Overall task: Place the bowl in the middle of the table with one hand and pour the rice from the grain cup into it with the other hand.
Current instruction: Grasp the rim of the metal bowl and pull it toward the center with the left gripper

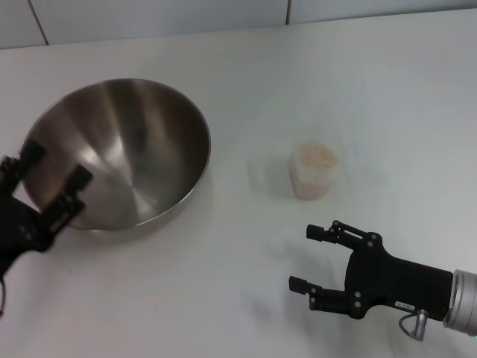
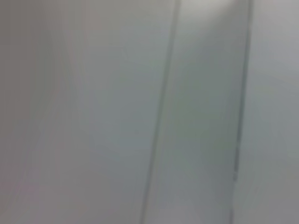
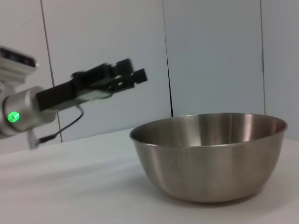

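Right gripper [image 1: 302, 257]: nearest item, low at the near right of the table [image 1: 223, 298], fingers spread, holding nothing, pointing toward the left side. Near the cup but not touching it.

Left gripper [image 1: 52, 173]: at the near left rim of the bowl [image 1: 127, 149], fingers spread, poised over the rim. The right wrist view shows it raised above rim level, so no grip is made.

Bowl: steel, upright, empty, standing on the left part of the table, not in the middle.

Cup [image 1: 317, 171]: clear plastic, upright, right of centre, well apart from the bowl, filled with rice [image 1: 319, 155] nearly to the top.

Left wrist view: only blank wall panels; no task item visible.

Step in hand, as judged: seizing the bowl. Handling notes: lower the left fingers so they straddle the thin rim, one inside, one outside, then close firmly; polished steel likely slips. Slide or lift it low toward the centre, stopping short of the cup. Keep the right gripper away from the full cup until the bowl rests.
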